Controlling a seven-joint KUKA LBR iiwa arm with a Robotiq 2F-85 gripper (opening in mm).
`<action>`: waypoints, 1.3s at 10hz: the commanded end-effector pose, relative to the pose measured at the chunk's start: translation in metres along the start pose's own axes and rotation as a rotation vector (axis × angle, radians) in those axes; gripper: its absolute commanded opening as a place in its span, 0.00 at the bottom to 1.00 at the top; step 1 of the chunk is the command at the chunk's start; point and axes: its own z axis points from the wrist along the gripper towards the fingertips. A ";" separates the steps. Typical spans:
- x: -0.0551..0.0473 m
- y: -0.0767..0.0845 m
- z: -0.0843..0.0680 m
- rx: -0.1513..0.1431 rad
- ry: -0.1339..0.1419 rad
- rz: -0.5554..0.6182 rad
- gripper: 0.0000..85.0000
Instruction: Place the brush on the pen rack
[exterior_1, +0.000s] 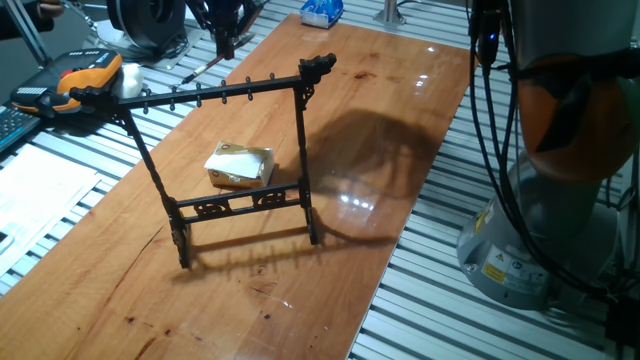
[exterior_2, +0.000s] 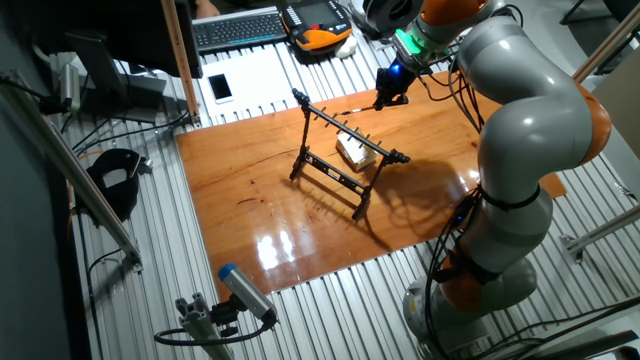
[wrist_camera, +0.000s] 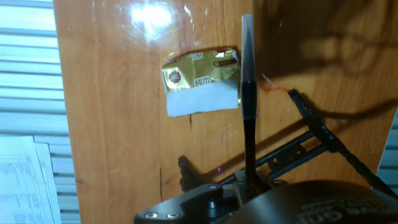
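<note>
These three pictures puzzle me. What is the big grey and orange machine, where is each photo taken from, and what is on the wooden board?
The machine is a robot arm with a two-finger gripper. Two pictures come from fixed cameras on different sides of the table; the third looks along the fingers from the hand. On the wood stands a black pen rack, with a small golden packet lying behind it. The gripper holds a thin dark brush, raised above the board near the rack.
</note>
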 end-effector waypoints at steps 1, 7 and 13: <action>0.000 0.000 0.001 0.000 0.005 0.000 0.00; 0.001 0.000 0.009 -0.010 0.040 0.010 0.00; 0.000 0.000 0.008 -0.019 0.019 0.013 0.00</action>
